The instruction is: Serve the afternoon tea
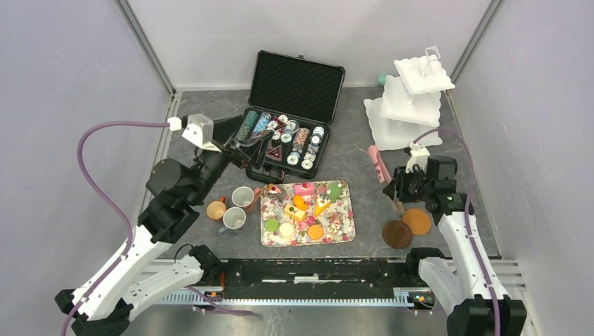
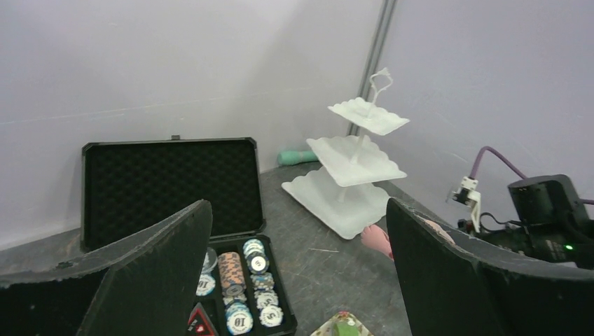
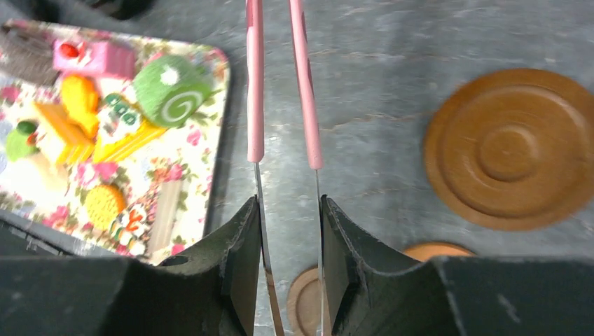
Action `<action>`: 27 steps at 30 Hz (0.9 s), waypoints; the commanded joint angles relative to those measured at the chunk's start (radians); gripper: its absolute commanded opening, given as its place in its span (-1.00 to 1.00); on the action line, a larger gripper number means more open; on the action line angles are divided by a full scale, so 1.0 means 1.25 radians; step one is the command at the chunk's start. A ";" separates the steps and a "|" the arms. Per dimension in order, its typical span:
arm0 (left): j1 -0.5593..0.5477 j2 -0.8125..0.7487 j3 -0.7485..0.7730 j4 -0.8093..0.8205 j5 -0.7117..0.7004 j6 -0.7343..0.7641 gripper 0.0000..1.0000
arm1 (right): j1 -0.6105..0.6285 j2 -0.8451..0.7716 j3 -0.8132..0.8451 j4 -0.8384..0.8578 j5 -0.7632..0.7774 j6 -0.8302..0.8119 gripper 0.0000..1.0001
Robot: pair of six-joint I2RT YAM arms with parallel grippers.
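Note:
Toy cakes and macarons (image 1: pixel 302 203) lie on a floral tray (image 1: pixel 347 210), among them a green roll cake (image 3: pixel 171 91). Three mugs stand left of the tray: orange-brown (image 1: pixel 216 209), grey (image 1: pixel 243 197) and white (image 1: pixel 234 219). My right gripper (image 1: pixel 394 189) (image 3: pixel 288 210) is to the right of the tray, shut on the metal arms of pink tongs (image 3: pixel 280 105) that point forward over bare table beside the tray's edge (image 3: pixel 210 161). My left gripper (image 1: pixel 263 150) (image 2: pixel 298 210) hangs open and empty above the poker chip case.
An open black case of poker chips (image 1: pixel 287 119) sits behind the tray. A white three-tier stand (image 1: pixel 410 98) (image 2: pixel 354 168) is at the back right. A dark brown saucer (image 1: pixel 397 234) and an orange saucer (image 1: pixel 417 221) lie by my right arm.

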 commanded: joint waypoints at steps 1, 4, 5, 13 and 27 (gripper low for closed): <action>0.059 0.031 0.007 0.018 0.048 -0.030 1.00 | 0.105 0.025 0.012 0.044 -0.035 -0.002 -0.27; 0.068 0.041 0.009 0.010 0.034 -0.023 1.00 | 0.168 0.086 0.007 0.167 0.044 0.044 -0.25; 0.069 0.042 0.008 0.009 0.024 -0.018 1.00 | 0.182 0.110 0.002 0.207 0.066 0.055 -0.23; 0.069 0.050 0.009 0.006 0.020 -0.011 1.00 | 0.308 0.395 0.006 0.521 0.309 0.063 -0.18; 0.068 0.030 0.012 0.007 0.039 -0.027 1.00 | 0.314 0.485 -0.140 0.758 0.346 0.048 0.96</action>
